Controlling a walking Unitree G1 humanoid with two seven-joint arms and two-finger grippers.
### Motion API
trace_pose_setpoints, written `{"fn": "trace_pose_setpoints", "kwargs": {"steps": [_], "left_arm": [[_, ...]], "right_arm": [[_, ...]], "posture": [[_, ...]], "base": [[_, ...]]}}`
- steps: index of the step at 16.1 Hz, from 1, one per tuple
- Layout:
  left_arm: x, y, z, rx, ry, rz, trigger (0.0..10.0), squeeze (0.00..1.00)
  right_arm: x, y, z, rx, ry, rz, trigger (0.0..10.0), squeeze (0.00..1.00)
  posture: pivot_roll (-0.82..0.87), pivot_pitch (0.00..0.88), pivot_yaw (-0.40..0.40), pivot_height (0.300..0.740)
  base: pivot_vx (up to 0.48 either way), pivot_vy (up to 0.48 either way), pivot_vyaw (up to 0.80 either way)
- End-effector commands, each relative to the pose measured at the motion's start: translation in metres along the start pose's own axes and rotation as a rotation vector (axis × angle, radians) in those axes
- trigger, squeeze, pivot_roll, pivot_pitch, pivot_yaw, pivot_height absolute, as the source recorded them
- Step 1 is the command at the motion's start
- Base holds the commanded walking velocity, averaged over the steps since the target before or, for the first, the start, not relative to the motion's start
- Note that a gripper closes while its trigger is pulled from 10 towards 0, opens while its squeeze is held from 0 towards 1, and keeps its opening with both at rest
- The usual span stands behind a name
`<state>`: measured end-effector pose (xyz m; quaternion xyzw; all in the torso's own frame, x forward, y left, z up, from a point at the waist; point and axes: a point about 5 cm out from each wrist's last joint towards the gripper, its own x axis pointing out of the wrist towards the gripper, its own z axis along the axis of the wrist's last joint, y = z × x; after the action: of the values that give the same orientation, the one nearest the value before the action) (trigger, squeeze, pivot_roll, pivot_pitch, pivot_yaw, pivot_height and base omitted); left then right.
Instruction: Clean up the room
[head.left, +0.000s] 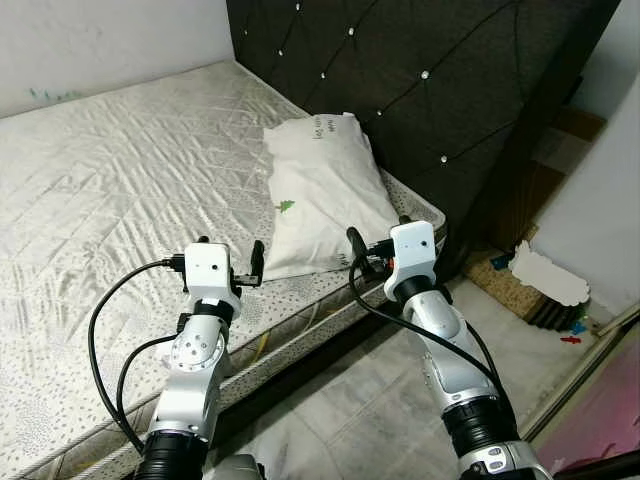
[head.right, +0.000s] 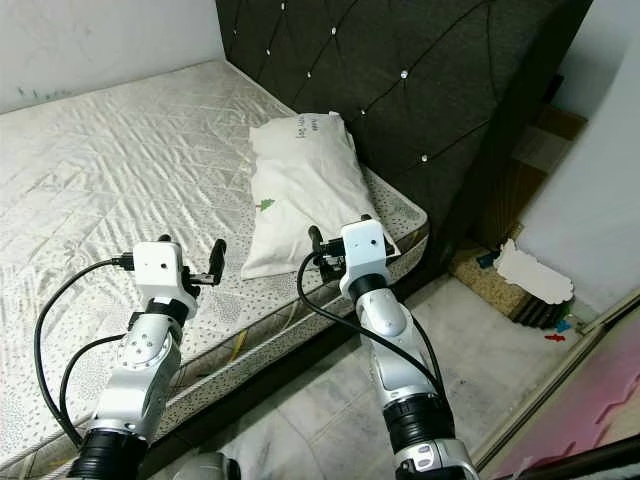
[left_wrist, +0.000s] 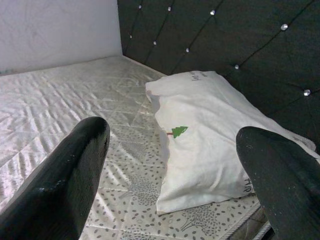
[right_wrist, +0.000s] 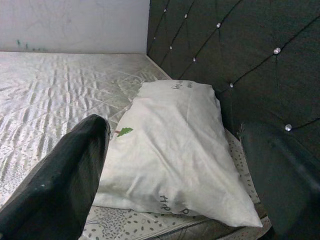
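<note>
A white pillow (head.left: 325, 190) with a small green tree print lies on the bare quilted mattress (head.left: 120, 170), against the dark tufted headboard (head.left: 450, 90) near the bed's corner. My left gripper (head.left: 232, 252) is raised over the mattress edge, just left of the pillow's near end, open and holding nothing. My right gripper (head.left: 378, 240) hovers at the pillow's near right corner, also open and holding nothing. In the left wrist view the pillow (left_wrist: 210, 130) lies ahead between the spread fingers (left_wrist: 75, 170). In the right wrist view the pillow (right_wrist: 175, 140) lies ahead too.
The bed's side edge (head.left: 300, 320) runs across in front of me over the tiled floor (head.left: 370, 400). To the right of the headboard sit a woven basket (head.left: 505, 285), a white scalloped object (head.left: 548, 275) and small toys (head.left: 572, 335). A pink panel (head.left: 600, 200) stands at right.
</note>
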<state>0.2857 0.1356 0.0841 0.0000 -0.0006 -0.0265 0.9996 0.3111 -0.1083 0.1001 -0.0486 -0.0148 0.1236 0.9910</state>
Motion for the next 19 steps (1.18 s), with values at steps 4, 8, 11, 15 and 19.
{"fn": "trace_pose_setpoints", "kwargs": {"steps": [4,8,11,15,19], "left_arm": [[0.0004,-0.0010,0.0035,-0.007,-0.008,-0.016,10.0,0.00],[0.0003,-0.0021,0.0032,-0.011,-0.007,-0.023,10.0,0.00],[0.0003,-0.0025,0.0031,-0.012,-0.009,-0.028,10.0,0.00],[0.0002,-0.0030,0.0033,-0.011,-0.009,-0.032,10.0,0.00],[0.0006,-0.0036,0.0027,-0.010,-0.007,-0.033,10.0,0.00]], "right_arm": [[0.0003,0.0016,0.0009,-0.004,0.003,0.012,10.0,0.00],[-0.0002,0.0014,0.0004,-0.007,0.004,0.014,10.0,0.00],[0.0001,0.0012,0.0006,-0.003,0.003,0.015,10.0,0.00],[0.0002,0.0009,0.0004,-0.005,0.005,0.016,10.0,0.00],[0.0004,0.0011,-0.0005,0.014,0.007,0.015,10.0,0.00]], "posture": [[0.10,0.000,-0.041,0.740],[0.10,0.000,-0.042,0.740],[0.10,0.000,-0.044,0.740],[0.10,0.000,-0.044,0.740],[0.10,0.000,-0.044,0.740]], "base": [[0.000,0.000,0.00],[0.131,0.000,0.23],[0.295,0.000,0.14],[0.311,0.000,0.00],[0.305,0.000,0.00]]}}
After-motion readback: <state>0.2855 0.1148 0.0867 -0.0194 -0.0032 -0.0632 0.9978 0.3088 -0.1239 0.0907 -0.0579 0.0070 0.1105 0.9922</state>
